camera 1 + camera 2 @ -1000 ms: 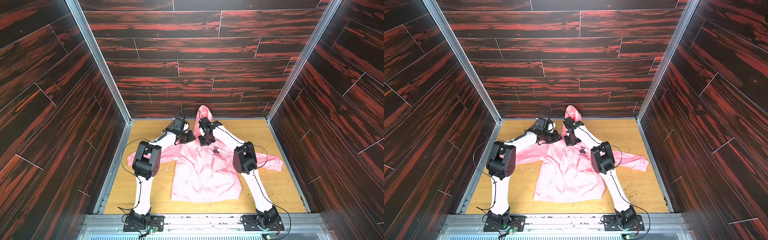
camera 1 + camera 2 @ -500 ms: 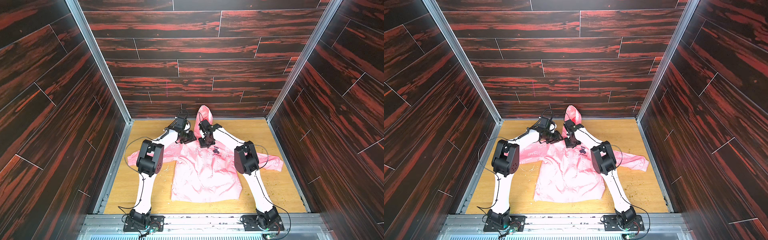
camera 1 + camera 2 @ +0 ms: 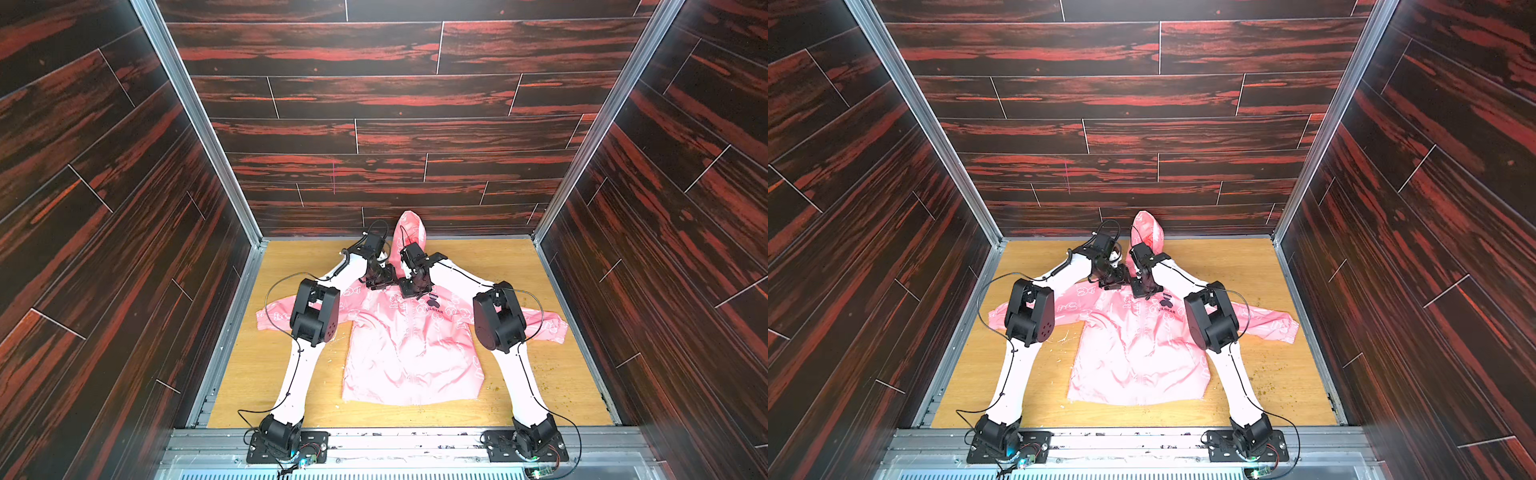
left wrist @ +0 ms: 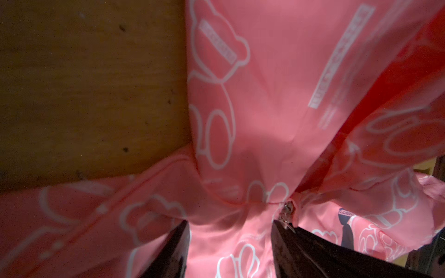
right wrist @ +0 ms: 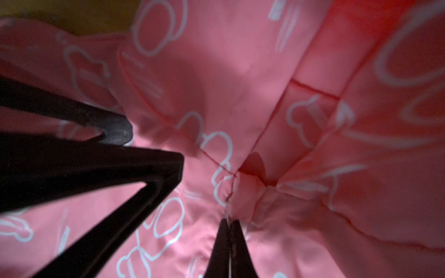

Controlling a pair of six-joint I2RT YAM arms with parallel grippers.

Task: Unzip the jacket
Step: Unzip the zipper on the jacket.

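Jacket (image 3: 411, 353) lies flat on tabletop (image 3: 257, 382). Left claw (image 4: 230, 222) released at collar; right claw (image 5: 230, 221) clenched on jacket at zipper top.

Robot test cell, lab-type enclosure. Left wall (image 3: 83, 208), far wall (image 3: 395, 104) and right wall (image 3: 685, 208) are clad in dark red-black wood-grain panels and joined by bare aluminium posts (image 3: 197, 120). Light wooden surface (image 3: 498, 257) below. Near edge: metal rail (image 3: 415, 442) with two bolted arm bases (image 3: 280, 436), loose cables (image 3: 270, 291), exposed circuit board (image 3: 309, 459).
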